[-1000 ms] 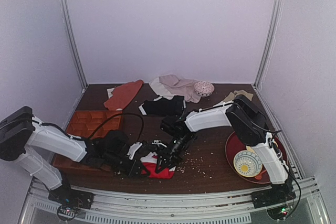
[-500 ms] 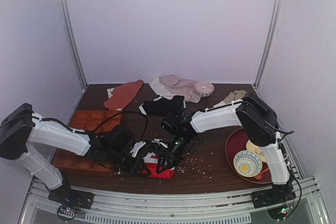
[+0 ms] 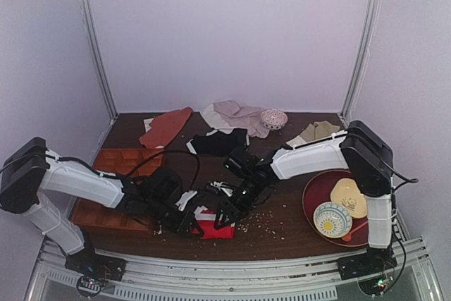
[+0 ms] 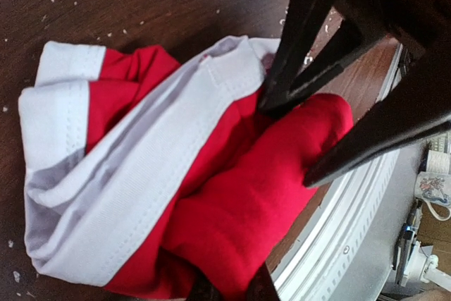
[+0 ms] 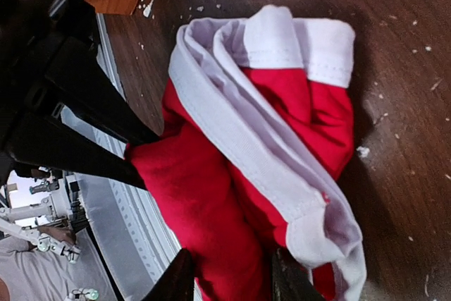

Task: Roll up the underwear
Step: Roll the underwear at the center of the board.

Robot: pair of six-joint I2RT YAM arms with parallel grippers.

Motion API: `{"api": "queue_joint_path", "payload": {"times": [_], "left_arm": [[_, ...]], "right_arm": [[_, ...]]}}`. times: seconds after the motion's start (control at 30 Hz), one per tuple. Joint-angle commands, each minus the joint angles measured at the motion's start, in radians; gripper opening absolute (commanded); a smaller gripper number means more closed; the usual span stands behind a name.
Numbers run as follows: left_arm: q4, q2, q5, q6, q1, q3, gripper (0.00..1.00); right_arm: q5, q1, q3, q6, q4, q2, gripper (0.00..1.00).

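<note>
The red underwear (image 3: 211,228) with white bands lies bunched near the table's front edge. My left gripper (image 3: 189,220) comes at it from the left and my right gripper (image 3: 227,211) from the right. In the left wrist view the underwear (image 4: 232,195) has a thick red fold between the left gripper's (image 4: 229,288) tips, which are shut on it. The right gripper's black fingers (image 4: 310,40) press in at the upper right. In the right wrist view the right gripper (image 5: 232,281) is open around a red fold of the underwear (image 5: 211,195). Its white waistband (image 5: 246,132) curls above.
An orange compartment tray (image 3: 116,166) sits at the left. Black briefs (image 3: 218,143), a beige garment (image 3: 236,114), a rust cloth (image 3: 166,126) and a patterned bowl (image 3: 273,118) lie at the back. A red plate (image 3: 313,195) with a bowl (image 3: 332,219) is at the right. Crumbs dot the wood.
Both grippers have shifted slightly to the right with the underwear between them. The right arm's elbow has swung out to the right and higher. The underwear looks more bunched.
</note>
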Motion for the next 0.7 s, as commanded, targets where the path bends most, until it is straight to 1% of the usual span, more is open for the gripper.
{"api": "queue_joint_path", "payload": {"times": [0.0, 0.2, 0.3, 0.43, 0.67], "left_arm": [[-0.089, 0.02, 0.064, -0.003, -0.005, 0.002, 0.0], [-0.112, 0.032, 0.068, -0.004, -0.005, 0.019, 0.0], [-0.122, 0.042, 0.078, -0.007, -0.004, 0.033, 0.0], [-0.129, 0.053, 0.087, -0.01, -0.004, 0.045, 0.0], [-0.132, 0.084, 0.112, -0.016, 0.001, 0.059, 0.0]], "right_arm": [[0.149, 0.011, -0.029, -0.002, 0.027, -0.087, 0.36], [0.327, 0.072, -0.079, -0.024, 0.038, -0.186, 0.37], [0.479, 0.14, -0.084, -0.056, 0.014, -0.232, 0.37], [0.669, 0.261, -0.085, -0.101, -0.017, -0.271, 0.37], [0.912, 0.408, -0.118, -0.138, -0.003, -0.272, 0.36]]}}
